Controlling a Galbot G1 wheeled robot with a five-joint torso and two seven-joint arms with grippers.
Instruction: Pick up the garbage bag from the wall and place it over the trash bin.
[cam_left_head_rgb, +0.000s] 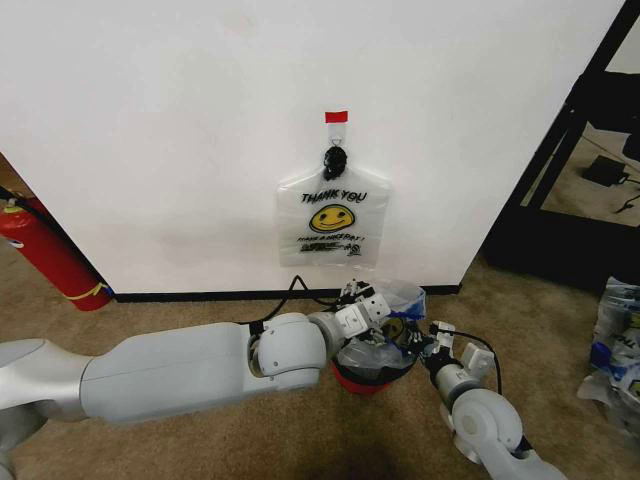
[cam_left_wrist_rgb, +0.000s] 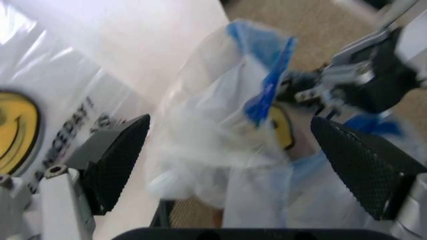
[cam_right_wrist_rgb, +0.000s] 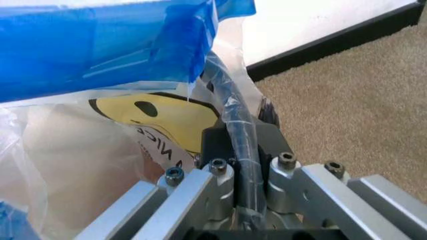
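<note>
A white garbage bag (cam_left_head_rgb: 333, 218) with a yellow smiley and "THANK YOU" print hangs from a black hook (cam_left_head_rgb: 335, 158) on the white wall (cam_left_head_rgb: 150, 120), under a red tape piece. Below it, a second crumpled white bag (cam_left_head_rgb: 398, 300) with blue tape strips sits in the red trash bin (cam_left_head_rgb: 362, 380). My left gripper (cam_left_head_rgb: 368, 300) is open at the bin's mouth, with bunched plastic (cam_left_wrist_rgb: 220, 150) between its black pads (cam_left_wrist_rgb: 123, 160). On the bin's other side, my right gripper (cam_left_head_rgb: 425, 345) is shut on bag plastic wrapped over the bin's rim (cam_right_wrist_rgb: 240, 145).
A red fire extinguisher (cam_left_head_rgb: 50, 255) leans at the wall's left. A black frame (cam_left_head_rgb: 570, 130) stands at the right, with a pile of crumpled plastic bags on the carpet beside it. A black cable (cam_left_head_rgb: 292, 292) loops up from my left arm, in front of the baseboard.
</note>
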